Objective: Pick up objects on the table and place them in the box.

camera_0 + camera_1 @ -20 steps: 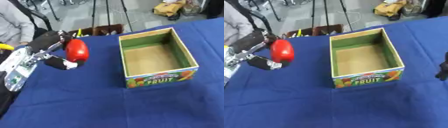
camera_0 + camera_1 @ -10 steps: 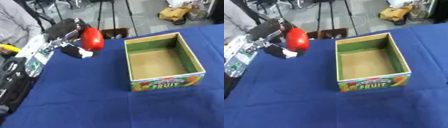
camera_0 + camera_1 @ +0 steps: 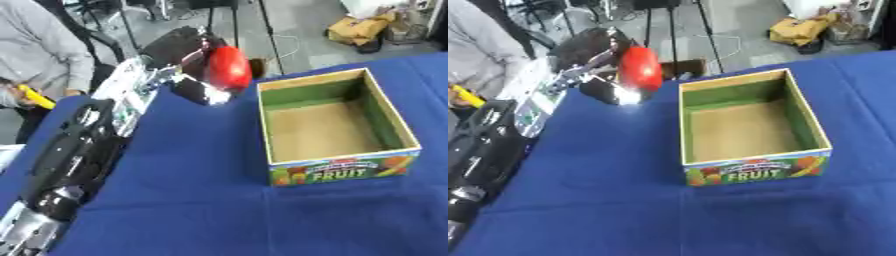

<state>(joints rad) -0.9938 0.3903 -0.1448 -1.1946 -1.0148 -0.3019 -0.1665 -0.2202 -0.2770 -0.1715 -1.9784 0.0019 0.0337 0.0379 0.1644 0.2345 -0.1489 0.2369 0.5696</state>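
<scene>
Left eye view shows the left robot hand point(image 3: 188, 60) up in the air, with its fingers curled round a red apple point(image 3: 228, 68). The apple sits on the side of the robot hand that faces the box, so it looks ready to be carried that way. It is high off the desk point(image 3: 201, 200) and touches nothing but the robot hand.

The box point(image 3: 335, 127) lies to the right of the apple and a little nearer to the robot. It is a cardboard fruit box with green inside walls and the word FRUIT on its front. Its long side runs across in front of the robot, and it looks bare inside. The apple hangs just outside the box's far left corner, not yet over the opening.

I think the left robot hand must go right and a bit toward the robot before it lets go. If it lets go too soon, the apple could hit the rim and roll off across the blue cloth.

The right robot hand shows in neither view, so the left one is the one doing the job.
</scene>
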